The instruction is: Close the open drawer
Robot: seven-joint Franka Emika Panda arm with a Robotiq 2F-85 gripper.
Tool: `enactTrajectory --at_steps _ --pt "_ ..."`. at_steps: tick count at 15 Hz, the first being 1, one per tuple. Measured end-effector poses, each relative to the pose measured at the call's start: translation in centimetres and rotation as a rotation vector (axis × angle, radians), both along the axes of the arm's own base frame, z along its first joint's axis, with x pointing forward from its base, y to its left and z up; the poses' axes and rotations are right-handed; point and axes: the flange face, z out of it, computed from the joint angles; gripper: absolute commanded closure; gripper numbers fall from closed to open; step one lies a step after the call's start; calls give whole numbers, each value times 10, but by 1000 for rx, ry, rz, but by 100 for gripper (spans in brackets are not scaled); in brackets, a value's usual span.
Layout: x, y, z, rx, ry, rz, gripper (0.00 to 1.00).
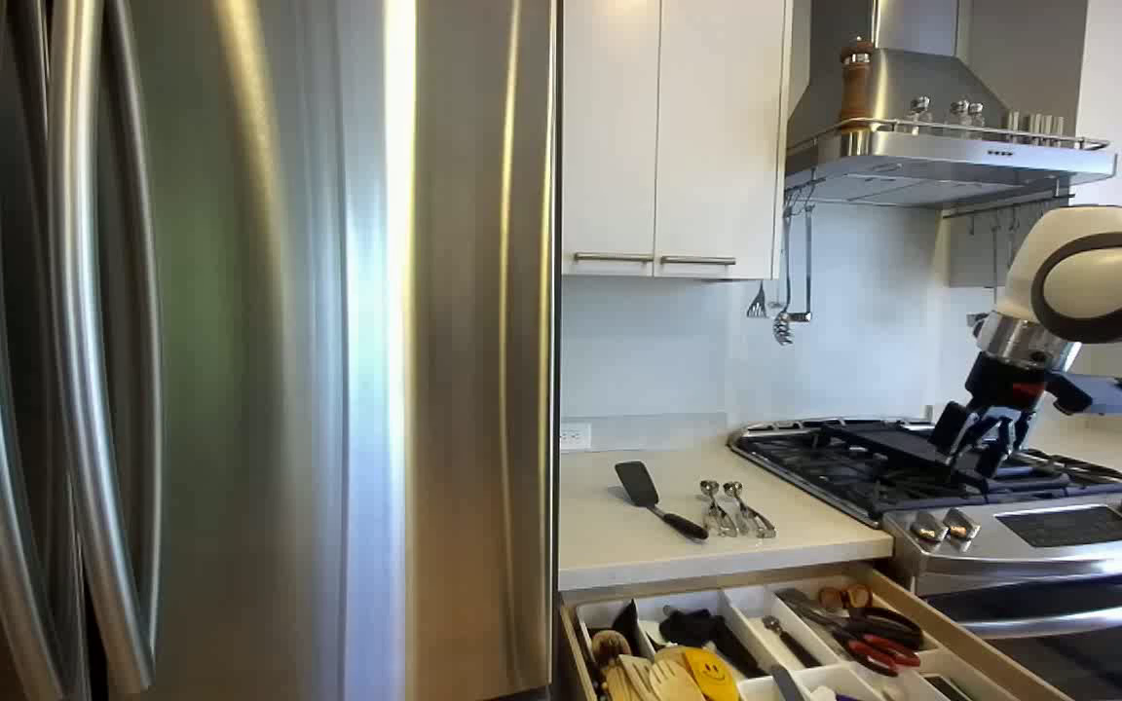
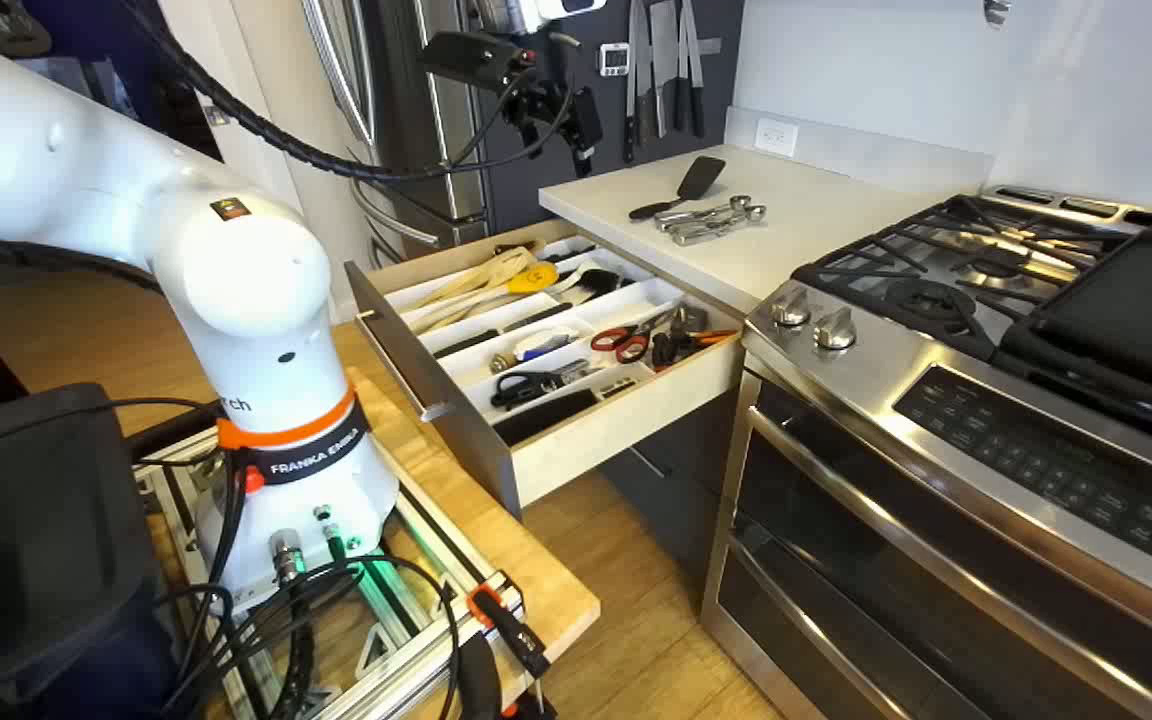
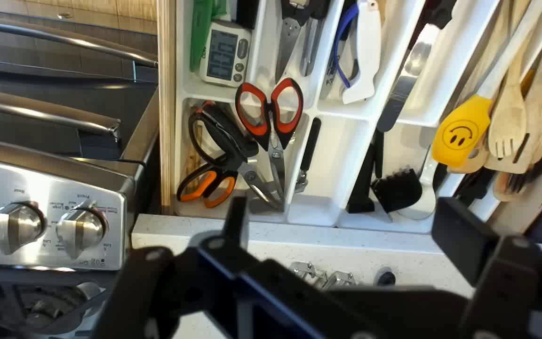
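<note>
utensil drawer [image 2: 616,420] | probably weighty, rigid, smooth-sliding | push bar handle [image 2: 393,368] on near front [image 2: 476,450], midway left-to-right; no grasp needed | gripper [image 3: 347,221] spread apart, holding nothing

Scissors [image 3: 275,149] lie in the drawer [image 2: 626,428], left of the stove [image 2: 856,378] in both exterior views

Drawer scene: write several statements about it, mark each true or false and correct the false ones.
1. The drawer is open. True.
2. The gripper is open. True.
3. The gripper is clamped on the drawer's handle. False: it hangs apart from the handle.
4. The metal scoops lie in the drawer. False: the metal scoops rest on the counter.
5. A yellow smiley-faced utensil lies in the drawer. True.
6. The red-handled scissors lie on the counter. False: the red-handled scissors lie inside the drawer.
</note>
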Motion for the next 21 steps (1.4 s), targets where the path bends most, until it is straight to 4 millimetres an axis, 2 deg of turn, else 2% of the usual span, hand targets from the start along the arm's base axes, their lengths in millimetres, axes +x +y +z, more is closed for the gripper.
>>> enactTrajectory --at_steps 17,19,21 --pt "1 2 -4 -6 10 3 0" --pt "3 22 -4 -30 1 52 0" --pt "5 69 -8 -70 -23 165 0"
